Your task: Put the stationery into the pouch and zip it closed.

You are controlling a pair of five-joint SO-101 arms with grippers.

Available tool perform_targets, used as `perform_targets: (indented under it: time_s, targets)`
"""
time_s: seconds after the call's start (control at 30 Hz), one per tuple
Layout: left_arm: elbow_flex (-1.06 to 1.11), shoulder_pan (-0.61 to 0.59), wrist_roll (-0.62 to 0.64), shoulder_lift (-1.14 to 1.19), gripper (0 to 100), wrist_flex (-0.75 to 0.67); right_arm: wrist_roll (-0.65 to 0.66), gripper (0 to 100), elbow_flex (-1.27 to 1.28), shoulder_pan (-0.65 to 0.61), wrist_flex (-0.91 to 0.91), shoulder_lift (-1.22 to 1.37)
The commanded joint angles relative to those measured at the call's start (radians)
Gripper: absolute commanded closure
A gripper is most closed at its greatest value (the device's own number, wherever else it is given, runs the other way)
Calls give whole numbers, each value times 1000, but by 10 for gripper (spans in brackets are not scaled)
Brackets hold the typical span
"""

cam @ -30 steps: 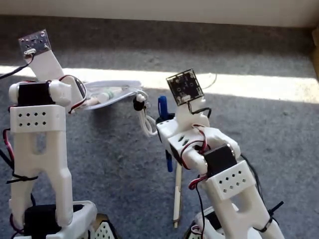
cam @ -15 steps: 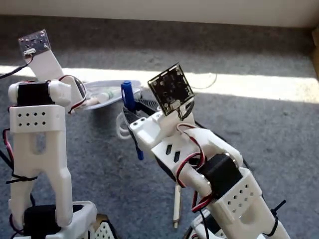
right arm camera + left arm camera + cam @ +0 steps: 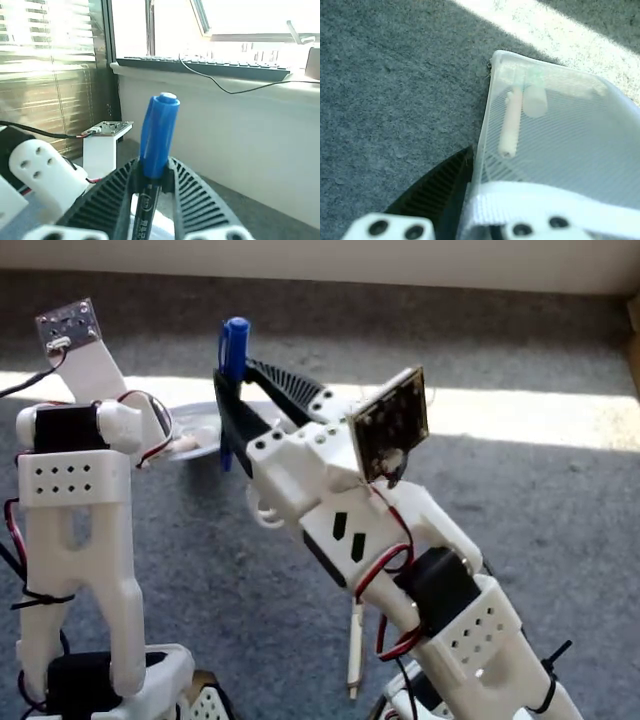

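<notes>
My right gripper [image 3: 238, 390] is raised above the carpet and shut on a blue-capped pen [image 3: 233, 350], which stands nearly upright with its cap up; the pen [image 3: 157, 135] sits between the ribbed black fingers [image 3: 195, 200]. The clear mesh pouch [image 3: 555, 135] is held above the carpet with white stationery [image 3: 511, 122] inside, and my left gripper [image 3: 470, 200] is shut on its edge. From above, the pouch [image 3: 195, 425] shows just behind the left arm, below the held pen. A cream pen [image 3: 355, 650] lies on the carpet near the right arm's base.
Grey carpet [image 3: 560, 520] covers the floor, crossed by a bright sunlit strip [image 3: 520, 415]. A wall runs along the far side. The left arm's camera board [image 3: 106, 129] shows in the right wrist view.
The right arm lifted the blue pen off the carpet and swung it up and left toward the pouch. The left arm held still.
</notes>
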Motion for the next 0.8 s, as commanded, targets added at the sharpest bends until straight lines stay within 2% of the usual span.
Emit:
perform_targets:
  time_s: [0.0,0.17,0.33,0.47,0.7,0.77]
  targets:
    - [7,-19,-9,18,965,-14,49,993,25,-8,-139,-21]
    - [7,-19,-9,18,965,-14,227,993,194,-12,-403,-21]
    - [7,-19,-9,18,965,-14,301,993,346,-12,-627,-21]
    - [7,-19,-9,18,965,-14,301,993,410,-12,-684,-21]
    - [7,-19,-9,18,965,-14,305,993,479,-12,-677,-30]
    - [7,-19,-9,18,965,-14,353,993,493,-12,-677,-30]
